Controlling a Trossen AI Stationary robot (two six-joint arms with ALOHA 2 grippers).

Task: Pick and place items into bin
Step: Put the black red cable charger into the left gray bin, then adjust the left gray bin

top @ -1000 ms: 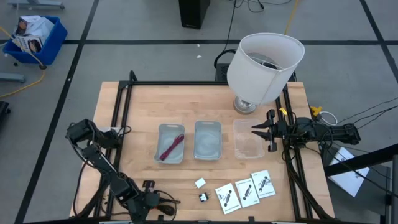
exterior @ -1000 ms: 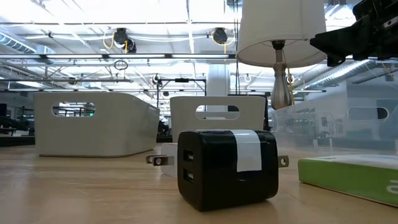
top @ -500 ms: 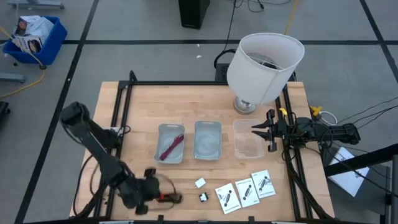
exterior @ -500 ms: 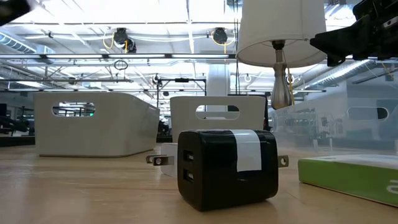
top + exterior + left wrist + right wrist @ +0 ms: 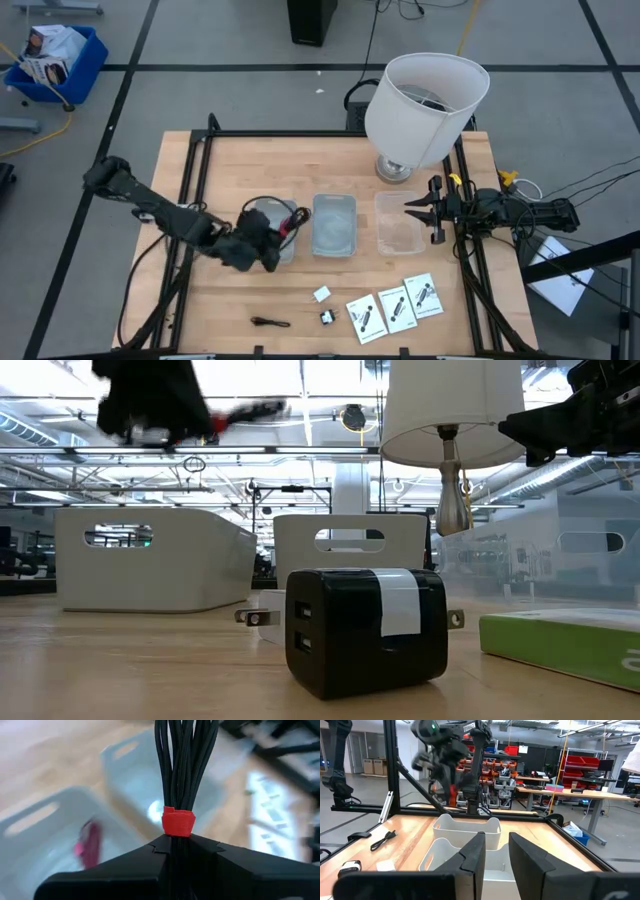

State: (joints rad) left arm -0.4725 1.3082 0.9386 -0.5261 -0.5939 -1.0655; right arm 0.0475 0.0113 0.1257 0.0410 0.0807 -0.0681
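The black-and-red cable (image 5: 181, 785), a bundle of black strands cinched by a red band, is pinched in the left end effector (image 5: 262, 243) above the left bin (image 5: 262, 213), its strands running lengthwise out from the fingers. A dark red coiled cable (image 5: 281, 232) lies in that bin. The middle bin (image 5: 334, 224) and the clear right bin (image 5: 398, 224) sit beside it in a row across the tabletop (image 5: 330, 160). Toward the near edge lie a tiny white block (image 5: 322, 294), a tiny black block (image 5: 327, 317) and three white cards (image 5: 395, 305), their print unreadable. The right end effector (image 5: 412, 210), fingers slightly parted around nothing, hangs by the right edge.
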